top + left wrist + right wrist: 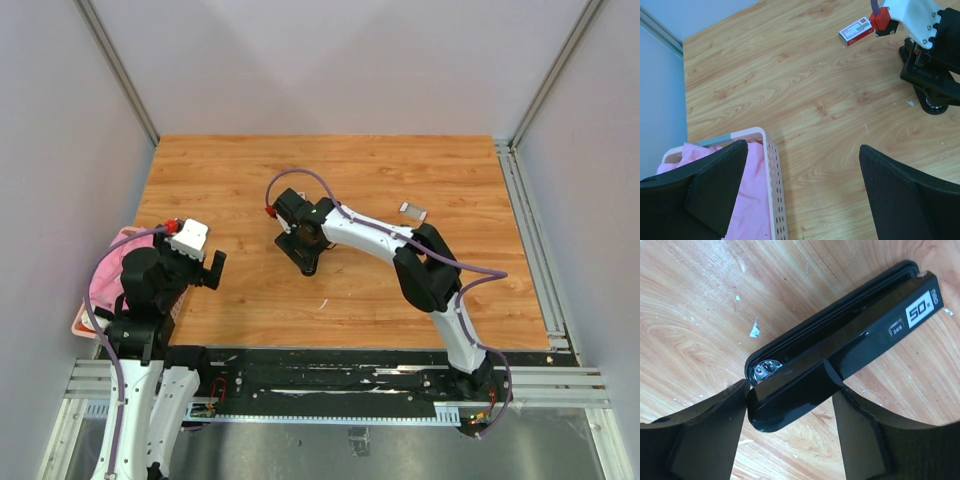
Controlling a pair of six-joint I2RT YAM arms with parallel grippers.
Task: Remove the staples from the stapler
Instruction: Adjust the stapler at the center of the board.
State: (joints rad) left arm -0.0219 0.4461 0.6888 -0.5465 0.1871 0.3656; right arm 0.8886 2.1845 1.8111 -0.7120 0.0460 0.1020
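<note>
The black stapler (840,345) is lying flat near the middle of the wooden surface (420,160), under the right arm, which is reaching in from the near right corner. In the right wrist view its long axis is running diagonally. The rounded nose, with the shiny metal anvil plate showing beneath it, is pointing to the lower left, toward the camera. The hinge end, carrying a white "50" label, is pointing to the upper right.

The right end effector (790,385) is straddling the nose end, one finger at each long side of the top arm. Both fingers are looking as if they are at the plastic, but whether they are truly pinching it cannot be told.

The left end effector (804,146) is spread wide and holding nothing. It is hanging at the left edge, above a perforated basket (771,170) that is holding pink cloth (752,200), well apart from the stapler.

The task is appearing to be at an early stage. The stapler's top is sitting down over its base, the magazine is not showing as opened, and no strip of staples is showing. A few tiny silvery bits (754,330), possibly loose staples, are lying on the wood just beside the stapler, too small to be sure. Opening the stapler and emptying it is seemingly what is left.

A small red-and-white box (856,30) is lying farther back.
</note>
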